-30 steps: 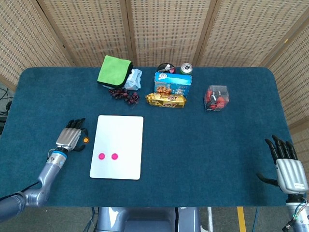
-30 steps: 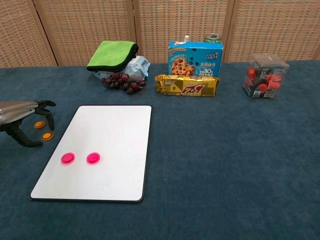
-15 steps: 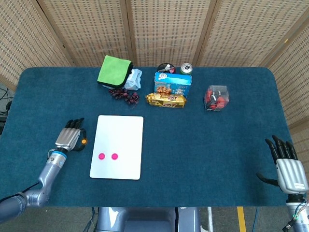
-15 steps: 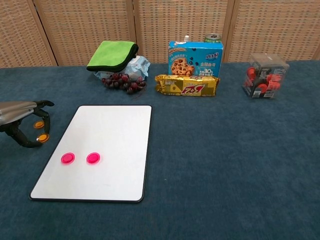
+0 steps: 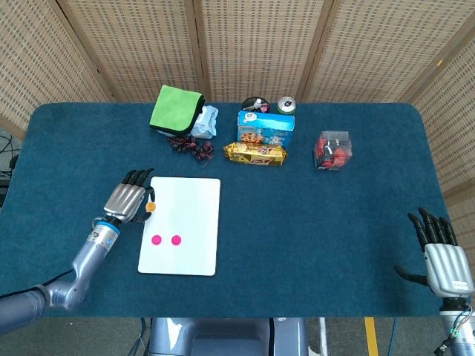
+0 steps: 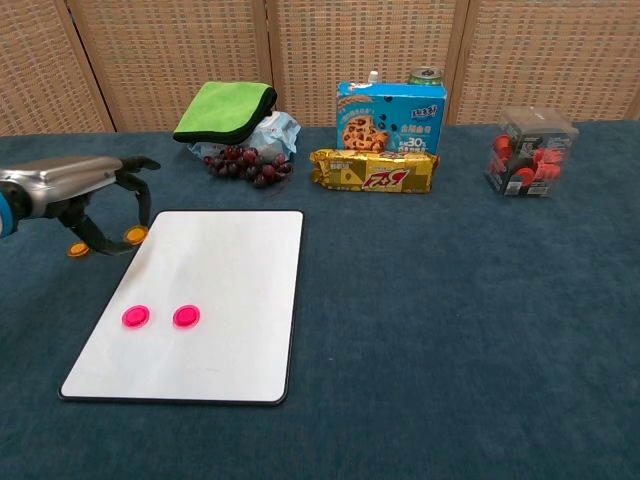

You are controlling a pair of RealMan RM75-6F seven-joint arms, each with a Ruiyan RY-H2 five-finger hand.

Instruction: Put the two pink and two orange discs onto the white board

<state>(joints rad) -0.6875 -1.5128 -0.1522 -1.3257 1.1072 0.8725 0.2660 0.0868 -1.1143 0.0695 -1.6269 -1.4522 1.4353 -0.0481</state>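
The fingers (image 6: 141, 200) of the left hand (image 6: 85, 190) pinch one orange disc (image 6: 135, 235) just above the left edge of the white board (image 6: 215, 270). A second orange disc (image 6: 78, 249) lies on the worktop (image 6: 450, 330) beside that edge, below the hand. Two pink discs (image 6: 136, 316) (image 6: 186, 316) lie side by side on the board's lower left part. The right hand (image 5: 444, 256) rests at the worktop's right edge, fingers apart, holding nothing.

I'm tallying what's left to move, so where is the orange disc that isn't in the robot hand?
In the chest view the loose orange disc lies on the blue table at far left, beside the left robot hand and left of the white board.
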